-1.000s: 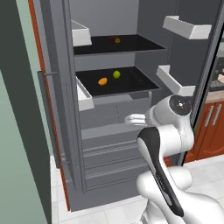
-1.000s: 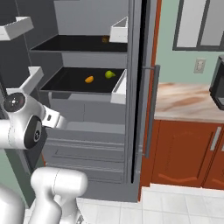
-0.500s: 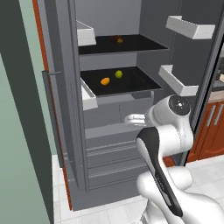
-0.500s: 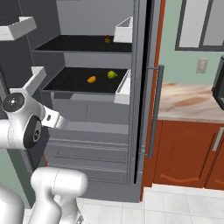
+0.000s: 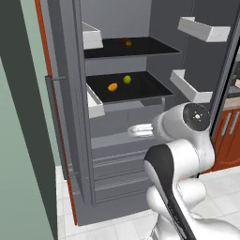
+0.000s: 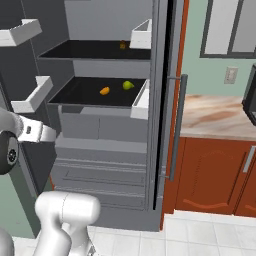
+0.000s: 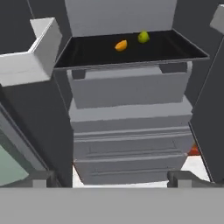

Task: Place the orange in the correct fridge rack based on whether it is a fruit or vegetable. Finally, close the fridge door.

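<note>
I see the orange (image 5: 112, 86) lying on the lower fridge rack (image 5: 140, 91), just beside the yellow-green fruit (image 5: 127, 79), same as a second ago. Both base views have slid sideways, so my base has driven. The gripper (image 7: 113, 178) is empty, fingers (image 7: 43, 178) wide apart, facing the drawers (image 7: 131, 148).

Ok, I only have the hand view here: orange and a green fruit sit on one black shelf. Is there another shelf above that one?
Observer: Yes, an upper fridge rack sits above, with a darker reddish-brown item at its back.
Operator: Are both doors open?
Observer: Yes; the right base view shows the right door edge-on, swung open, its long handle facing the kitchen counter.
Operator: Is the orange held?
Observer: No, the orange lies on the lower rack, beside the yellow-green fruit; the robot's arm is below that shelf.
</note>
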Tool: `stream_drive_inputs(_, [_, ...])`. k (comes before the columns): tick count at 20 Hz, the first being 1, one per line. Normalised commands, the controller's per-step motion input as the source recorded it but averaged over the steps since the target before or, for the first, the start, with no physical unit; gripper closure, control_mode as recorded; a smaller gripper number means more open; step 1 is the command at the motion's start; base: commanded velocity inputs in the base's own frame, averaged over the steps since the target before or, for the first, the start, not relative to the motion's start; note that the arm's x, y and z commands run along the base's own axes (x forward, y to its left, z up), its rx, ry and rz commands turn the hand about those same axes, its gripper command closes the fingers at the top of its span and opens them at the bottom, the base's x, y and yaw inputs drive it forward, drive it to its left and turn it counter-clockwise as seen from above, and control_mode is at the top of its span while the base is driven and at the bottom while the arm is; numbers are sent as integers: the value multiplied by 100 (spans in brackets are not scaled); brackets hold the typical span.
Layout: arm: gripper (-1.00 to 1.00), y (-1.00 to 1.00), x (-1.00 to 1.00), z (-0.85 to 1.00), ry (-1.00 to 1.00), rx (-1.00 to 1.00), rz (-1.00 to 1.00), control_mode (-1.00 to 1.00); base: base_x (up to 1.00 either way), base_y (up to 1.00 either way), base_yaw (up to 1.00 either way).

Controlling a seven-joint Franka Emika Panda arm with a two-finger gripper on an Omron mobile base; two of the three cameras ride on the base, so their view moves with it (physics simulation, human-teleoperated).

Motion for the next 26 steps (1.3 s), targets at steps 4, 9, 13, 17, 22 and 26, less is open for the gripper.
stream_drive_inputs(4, [-100,97,-100,46,-35,-32,16,-100,0,0,0])
stream_drive_inputs(9, [-100,100,-31,8,-21,-33,13,-100,0,0,0])
stream_drive_inputs(13, [-100,100,33,-1,-1,-28,18,-100,0,0,0])
stream_drive_inputs(17, [-100,100,65,-15,0,-32,17,-100,0,0,0])
stream_drive_inputs(22, [-100,100,47,-18,-2,-34,10,-100,0,0,0])
stream_drive_inputs(26, [-100,78,34,-26,-6,-30,2,-100,0,0,0])
